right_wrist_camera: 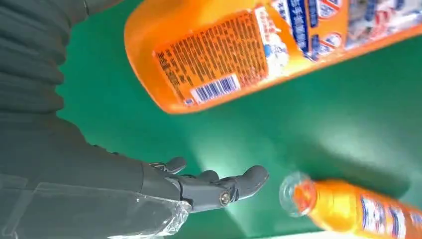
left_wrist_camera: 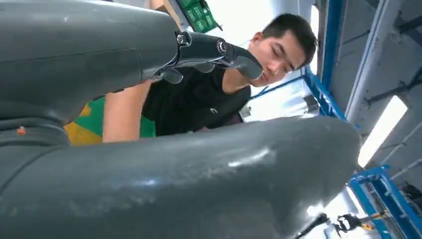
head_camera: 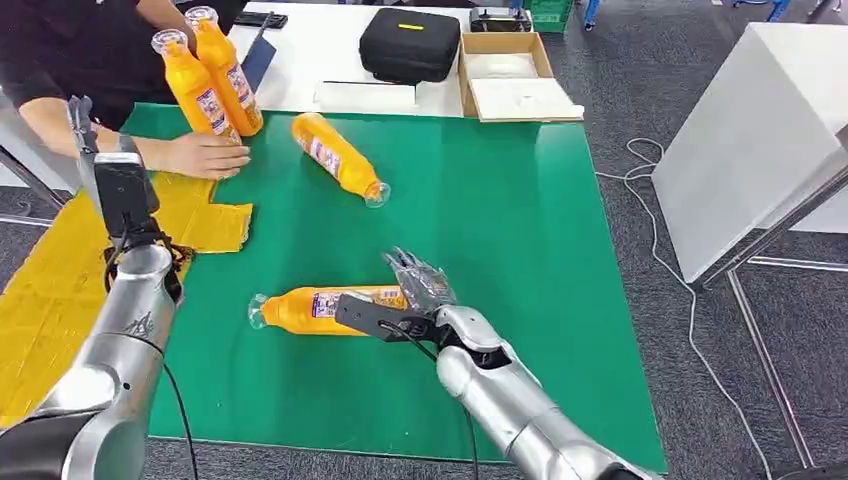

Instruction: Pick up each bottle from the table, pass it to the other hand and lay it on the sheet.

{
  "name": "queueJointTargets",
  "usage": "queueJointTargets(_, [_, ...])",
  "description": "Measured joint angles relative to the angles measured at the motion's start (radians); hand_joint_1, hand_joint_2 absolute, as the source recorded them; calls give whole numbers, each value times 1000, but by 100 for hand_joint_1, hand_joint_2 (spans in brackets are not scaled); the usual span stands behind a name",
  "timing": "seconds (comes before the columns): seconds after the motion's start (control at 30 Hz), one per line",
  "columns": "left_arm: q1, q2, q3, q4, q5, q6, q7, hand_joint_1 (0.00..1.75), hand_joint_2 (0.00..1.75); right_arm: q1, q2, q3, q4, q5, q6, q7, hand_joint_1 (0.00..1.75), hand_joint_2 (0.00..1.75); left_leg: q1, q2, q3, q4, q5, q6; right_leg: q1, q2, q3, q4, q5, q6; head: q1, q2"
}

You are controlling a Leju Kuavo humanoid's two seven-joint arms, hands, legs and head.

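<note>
An orange bottle (head_camera: 315,309) lies on its side on the green mat (head_camera: 500,220), cap pointing left. My right hand (head_camera: 418,287) is open at its base end, fingers stretched out just beside it; the right wrist view shows the fingers (right_wrist_camera: 219,186) apart from the bottle's labelled base (right_wrist_camera: 219,55). A second orange bottle (head_camera: 338,155) (right_wrist_camera: 353,206) lies farther back on the mat. My left arm (head_camera: 130,300) is raised over the yellow sheet (head_camera: 50,280), and my left hand (left_wrist_camera: 194,50) is open and holds nothing.
A person at the back left steadies two upright orange bottles (head_camera: 205,80) with a hand (head_camera: 205,155) at the sheet's far edge. Behind the mat are a black case (head_camera: 410,42) and a cardboard box (head_camera: 512,78). A white table (head_camera: 760,130) stands to the right.
</note>
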State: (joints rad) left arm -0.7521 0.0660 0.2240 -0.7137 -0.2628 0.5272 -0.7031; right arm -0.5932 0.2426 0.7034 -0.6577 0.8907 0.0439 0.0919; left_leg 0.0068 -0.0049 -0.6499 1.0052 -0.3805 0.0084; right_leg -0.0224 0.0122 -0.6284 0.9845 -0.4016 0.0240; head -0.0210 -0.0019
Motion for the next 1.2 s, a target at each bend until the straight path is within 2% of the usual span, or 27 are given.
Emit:
queueJointTargets(0.6, [34,-2,-46,-83,89,39,0,0,0,-62,57,-3,162,32,23,-28,0,175,0,0,0,0,0,0,0,0,0,0,0,0,0,0])
queueJointTargets(1.07, [86,0,-47,-174,117,54,0,0,0,-122,104,27,249,42,118,10,0,175,0,0,0,0,0,0,0,0,0,0,0,0,0,0])
queueJointTargets(1.1, [87,0,-47,-176,117,54,0,0,0,-123,106,28,251,42,119,10,10,175,0,0,0,0,0,0,0,0,0,0,0,0,0,0])
queueJointTargets(1.17, [87,0,-47,-180,126,54,0,0,0,-130,106,37,262,59,140,31,133,175,0,0,0,0,0,0,0,0,0,0,0,0,0,0])
queueJointTargets(1.2, [87,0,-47,-181,127,54,0,0,0,-133,106,45,270,72,152,45,152,175,0,0,0,0,0,0,0,0,0,0,0,0,0,0])
